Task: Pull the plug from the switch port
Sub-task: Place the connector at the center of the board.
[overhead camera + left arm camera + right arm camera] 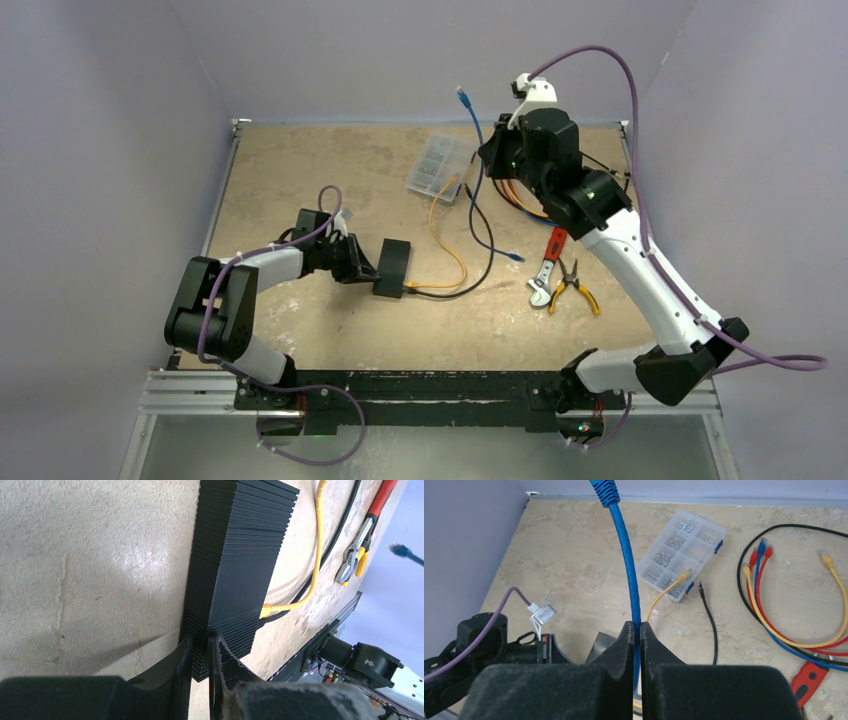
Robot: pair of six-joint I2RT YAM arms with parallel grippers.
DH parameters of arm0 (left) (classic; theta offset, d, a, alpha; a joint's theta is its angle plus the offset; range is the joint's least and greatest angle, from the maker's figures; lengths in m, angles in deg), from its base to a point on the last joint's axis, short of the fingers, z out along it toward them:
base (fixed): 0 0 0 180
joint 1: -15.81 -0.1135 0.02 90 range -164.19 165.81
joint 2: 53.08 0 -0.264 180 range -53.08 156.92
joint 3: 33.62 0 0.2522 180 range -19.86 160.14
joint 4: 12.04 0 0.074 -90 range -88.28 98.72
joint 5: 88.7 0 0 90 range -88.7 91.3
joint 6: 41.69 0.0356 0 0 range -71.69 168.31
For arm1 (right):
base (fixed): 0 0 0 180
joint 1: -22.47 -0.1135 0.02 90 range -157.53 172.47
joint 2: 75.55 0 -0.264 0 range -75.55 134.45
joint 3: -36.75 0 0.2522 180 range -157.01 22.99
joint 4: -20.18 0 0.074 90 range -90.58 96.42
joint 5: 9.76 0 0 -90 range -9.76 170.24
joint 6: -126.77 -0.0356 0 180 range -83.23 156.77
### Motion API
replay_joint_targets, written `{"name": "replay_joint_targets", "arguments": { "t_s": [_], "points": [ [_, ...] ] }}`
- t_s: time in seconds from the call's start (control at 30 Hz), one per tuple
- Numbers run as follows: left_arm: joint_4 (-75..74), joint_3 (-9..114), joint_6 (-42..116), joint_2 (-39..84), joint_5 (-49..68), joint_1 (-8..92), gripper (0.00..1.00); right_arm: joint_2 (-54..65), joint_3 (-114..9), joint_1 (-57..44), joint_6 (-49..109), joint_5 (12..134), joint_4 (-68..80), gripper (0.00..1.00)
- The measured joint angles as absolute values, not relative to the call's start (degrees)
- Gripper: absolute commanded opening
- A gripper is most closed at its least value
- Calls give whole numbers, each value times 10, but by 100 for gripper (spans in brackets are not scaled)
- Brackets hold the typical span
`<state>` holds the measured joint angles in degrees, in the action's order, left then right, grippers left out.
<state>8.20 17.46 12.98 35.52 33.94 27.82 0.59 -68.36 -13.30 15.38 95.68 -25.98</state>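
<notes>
The black ribbed switch [392, 268] lies left of the table's centre. It fills the middle of the left wrist view [235, 575]. My left gripper [362, 268] is shut on the switch's near corner [200, 642]. A yellow cable's plug [270, 610] and a black cable sit in the switch's side [415, 287]. My right gripper [490, 150] is raised at the back and shut on a blue cable [629, 575]. The blue cable's plug [603, 490] [462, 96] hangs free above the fingers, clear of the switch. Its other end [515, 257] hangs loose in the air.
A clear compartment case [440, 165] stands at the back centre [684, 552]. A red-handled wrench [548, 265] and yellow pliers [575, 285] lie at the right. Several coloured cables [774, 605] lie coiled under the right arm.
</notes>
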Motion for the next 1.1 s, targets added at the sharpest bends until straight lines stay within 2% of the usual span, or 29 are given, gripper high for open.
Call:
{"name": "replay_joint_targets", "arguments": {
  "t_s": [0.33, 0.7, 1.1],
  "points": [
    [82, 175, 130, 355, 339, 278, 9, 19, -685, 18, 155, 867, -252, 0],
    [82, 175, 130, 355, 339, 278, 9, 54, -696, 117, 165, 819, -234, 0],
    [82, 175, 130, 355, 339, 278, 9, 129, -771, 196, 169, 810, -233, 0]
  ]
}}
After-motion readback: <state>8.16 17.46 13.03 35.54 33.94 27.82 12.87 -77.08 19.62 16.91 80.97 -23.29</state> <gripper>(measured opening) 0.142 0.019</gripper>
